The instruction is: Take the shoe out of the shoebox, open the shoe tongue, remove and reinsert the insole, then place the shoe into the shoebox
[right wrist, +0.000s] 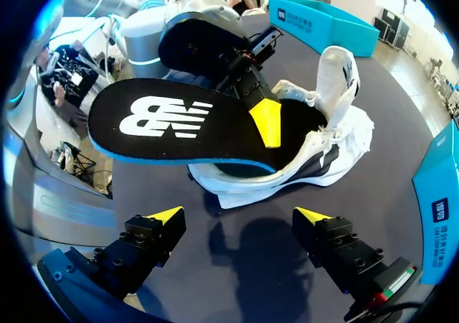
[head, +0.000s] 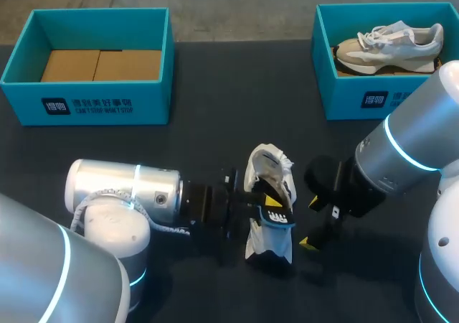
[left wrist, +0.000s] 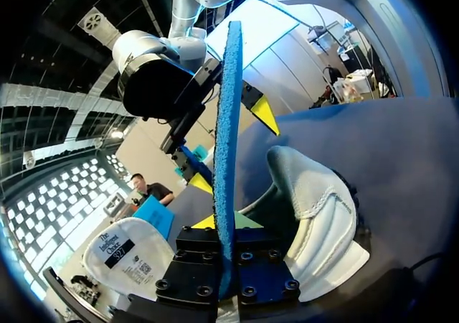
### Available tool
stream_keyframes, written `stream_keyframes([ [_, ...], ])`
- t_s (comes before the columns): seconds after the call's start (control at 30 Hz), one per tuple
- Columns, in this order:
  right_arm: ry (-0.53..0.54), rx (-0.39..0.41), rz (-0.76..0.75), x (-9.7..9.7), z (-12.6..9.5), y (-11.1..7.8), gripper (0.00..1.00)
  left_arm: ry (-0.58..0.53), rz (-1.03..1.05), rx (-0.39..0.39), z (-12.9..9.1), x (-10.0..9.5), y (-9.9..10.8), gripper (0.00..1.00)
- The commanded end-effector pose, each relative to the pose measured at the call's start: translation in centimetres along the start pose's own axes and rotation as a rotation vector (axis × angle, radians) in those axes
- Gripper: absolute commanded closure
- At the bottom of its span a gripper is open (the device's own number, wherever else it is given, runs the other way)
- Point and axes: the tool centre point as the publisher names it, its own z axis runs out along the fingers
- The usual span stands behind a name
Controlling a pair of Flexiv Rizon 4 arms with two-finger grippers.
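The insole point(right wrist: 179, 125), judged light and floppy, is pinched by the left claw point(left wrist: 226, 222); its free end could be taken by the spread right claw point(right wrist: 238, 215).

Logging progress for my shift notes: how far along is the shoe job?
Done: shoe is out on the table, tongue pulled open. In hand: left gripper holds the insole at the shoe's opening; right gripper open nearby. Left: seat the insole, box the shoe.
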Motion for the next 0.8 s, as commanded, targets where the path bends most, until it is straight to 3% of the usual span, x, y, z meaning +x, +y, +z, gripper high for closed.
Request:
stream_keyframes([
  [0.03, -0.003, -0.001, 0.001, 0.1, 0.0, -0.1, 0.0, 0.004, -0.004, 0.007, 0.3, 0.0, 0.1, 1.0],
  [0.13, -0.003, -0.001, 0.001, 0.1, 0.0, -0.1, 0.0, 0.004, -0.008, 0.016, 0.2, 0.0, -0.4, 1.0],
  [0.23, -0.003, -0.001, 0.001, 0.1, 0.0, -0.1, 0.0, 0.003, -0.01, 0.021, 0.2, 0.0, -1.0, 0.85],
  [0.67, -0.003, -0.001, 0.001, 0.1, 0.0, -0.1, 0.0, 0.012, -0.006, 0.03, 0.2, -0.1, -2.7, 0.98],
  [0.8, -0.003, -0.001, 0.001, 0.1, 0.0, -0.1, 0.0, 0.015, -0.005, 0.033, 0.2, 0.1, -3.1, 0.9],
])
